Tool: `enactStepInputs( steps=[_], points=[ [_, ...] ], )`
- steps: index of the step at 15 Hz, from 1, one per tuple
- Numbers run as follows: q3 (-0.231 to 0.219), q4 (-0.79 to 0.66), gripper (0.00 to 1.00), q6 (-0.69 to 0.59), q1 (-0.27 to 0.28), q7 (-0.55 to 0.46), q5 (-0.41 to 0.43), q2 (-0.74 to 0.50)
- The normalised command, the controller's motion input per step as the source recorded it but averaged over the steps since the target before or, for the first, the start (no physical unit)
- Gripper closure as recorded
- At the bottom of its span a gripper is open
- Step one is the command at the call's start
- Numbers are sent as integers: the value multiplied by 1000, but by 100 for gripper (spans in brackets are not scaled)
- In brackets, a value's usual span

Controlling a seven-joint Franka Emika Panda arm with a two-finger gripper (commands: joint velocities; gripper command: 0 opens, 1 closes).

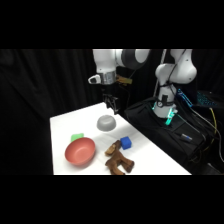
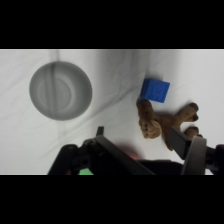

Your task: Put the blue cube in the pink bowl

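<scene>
Deep blue and solid, the single small blue cube (image 1: 126,143) sat on the white table (image 1: 155,160), touching the top of a brown plush toy animal (image 1: 118,160) and well apart from the gripper (image 1: 111,106) hanging above the table's far end. In the side view the cube lay at roughly five o'clock from the fingertips, with one grey dome-shaped bowl (image 1: 105,123) between them; in the wrist view it stood at about one o'clock (image 2: 154,90). The fingers were spread wide open; they held nothing visible. One round salmon-pink bowl (image 1: 80,151) waited at nine o'clock from the cube, empty, with one small green block (image 1: 77,136) just behind it. One arm only, so it had to travel.
</scene>
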Motion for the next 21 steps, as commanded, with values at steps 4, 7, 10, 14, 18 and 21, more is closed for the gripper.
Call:
enactStepInputs(
  steps=[4,7,10,14,18,21],
  points=[
    [35,-25,0,94,2,37,31,0],
    [66,-51,0,240,44,93,115,40],
    [67,-64,0,295,58,133,155,55],
    [64,-91,0,332,68,172,158,61],
    [41,-115,0,413,65,265,73,79],
    [21,-99,0,379,68,251,26,111]
  ],
)
